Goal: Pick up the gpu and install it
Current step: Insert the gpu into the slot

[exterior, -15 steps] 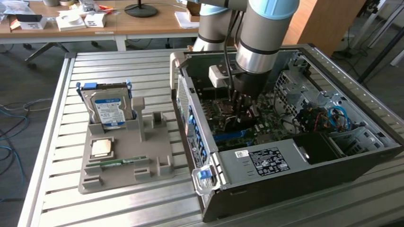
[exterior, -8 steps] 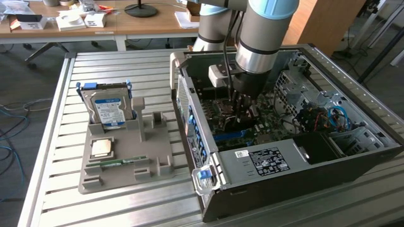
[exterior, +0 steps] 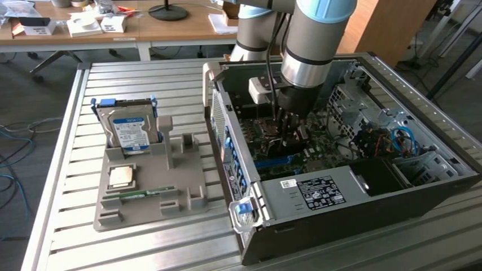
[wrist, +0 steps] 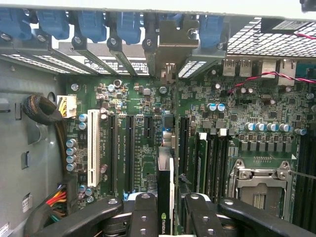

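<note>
Wrist view: gpu (wrist: 164,177) edge-on in pincer (wrist: 171,211)

Soft, even room light over the table (exterior: 135,243); dimmer inside the case (exterior: 362,214).
In the exterior view the table's metal slats carry a pale sheen, brightest at the exterior view's left, and shadows under the parts are faint. The arm (exterior: 312,45) shows a broad highlight down its silver collar, and the case floor beneath it is dark. The floor at the far right is dark grey. In the wrist view the board (wrist: 138,148) is evenly lit, the far case rim (wrist: 148,5) is blown nearly white, and the black gripper (wrist: 165,217) shows only small glints, with a pale strip along the gpu (wrist: 165,187) edge.
</note>
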### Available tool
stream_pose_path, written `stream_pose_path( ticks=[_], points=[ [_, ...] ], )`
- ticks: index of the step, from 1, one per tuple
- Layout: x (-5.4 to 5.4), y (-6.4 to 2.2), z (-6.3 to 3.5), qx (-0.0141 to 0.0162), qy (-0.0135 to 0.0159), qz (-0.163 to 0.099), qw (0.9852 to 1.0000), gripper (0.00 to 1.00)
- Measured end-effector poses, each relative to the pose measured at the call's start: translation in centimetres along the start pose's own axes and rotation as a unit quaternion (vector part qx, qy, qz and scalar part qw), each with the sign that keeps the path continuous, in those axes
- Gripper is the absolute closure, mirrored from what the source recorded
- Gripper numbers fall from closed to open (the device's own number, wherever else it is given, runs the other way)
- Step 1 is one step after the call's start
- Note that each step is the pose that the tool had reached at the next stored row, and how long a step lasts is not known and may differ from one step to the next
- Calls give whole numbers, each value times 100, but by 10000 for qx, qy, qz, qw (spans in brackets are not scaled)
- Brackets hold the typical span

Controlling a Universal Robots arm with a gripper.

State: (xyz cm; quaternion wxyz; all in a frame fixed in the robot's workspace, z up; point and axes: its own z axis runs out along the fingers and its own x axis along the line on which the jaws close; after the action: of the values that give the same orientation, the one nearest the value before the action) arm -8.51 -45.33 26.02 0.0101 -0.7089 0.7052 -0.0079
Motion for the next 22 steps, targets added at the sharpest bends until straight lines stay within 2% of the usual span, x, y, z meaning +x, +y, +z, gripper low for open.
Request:
stream_pose_path(
  ticks=[22],
  points=[
    [0, -3, 2, 0, 0, -1, 10000, 74]
  ],
)
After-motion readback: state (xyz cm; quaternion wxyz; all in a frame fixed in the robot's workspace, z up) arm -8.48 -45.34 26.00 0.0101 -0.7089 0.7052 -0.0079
